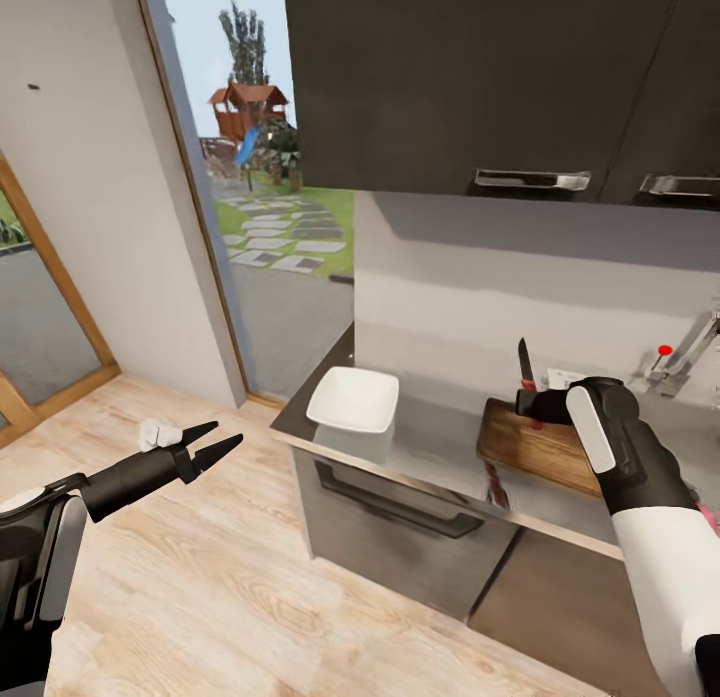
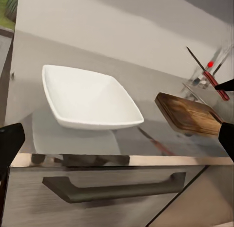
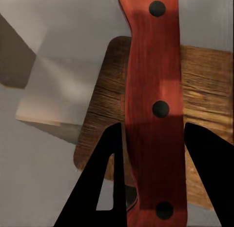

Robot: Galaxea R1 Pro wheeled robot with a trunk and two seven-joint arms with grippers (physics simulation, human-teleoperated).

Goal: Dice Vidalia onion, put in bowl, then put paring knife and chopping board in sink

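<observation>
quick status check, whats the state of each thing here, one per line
paring knife: held in the right gripper, blade pointing up, above the board
right gripper: shut on the knife's red handle
left gripper: open, holding nothing, out over the floor
chopping board: lying flat on the countertop, nothing on it
bowl: upright on the countertop, empty
countertop: carries the bowl and the board

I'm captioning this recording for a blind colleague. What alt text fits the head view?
The right gripper holds the paring knife blade-up above the chopping board on the grey countertop, with a white bowl to the board's left. The left gripper hangs open over the wood floor.
</observation>
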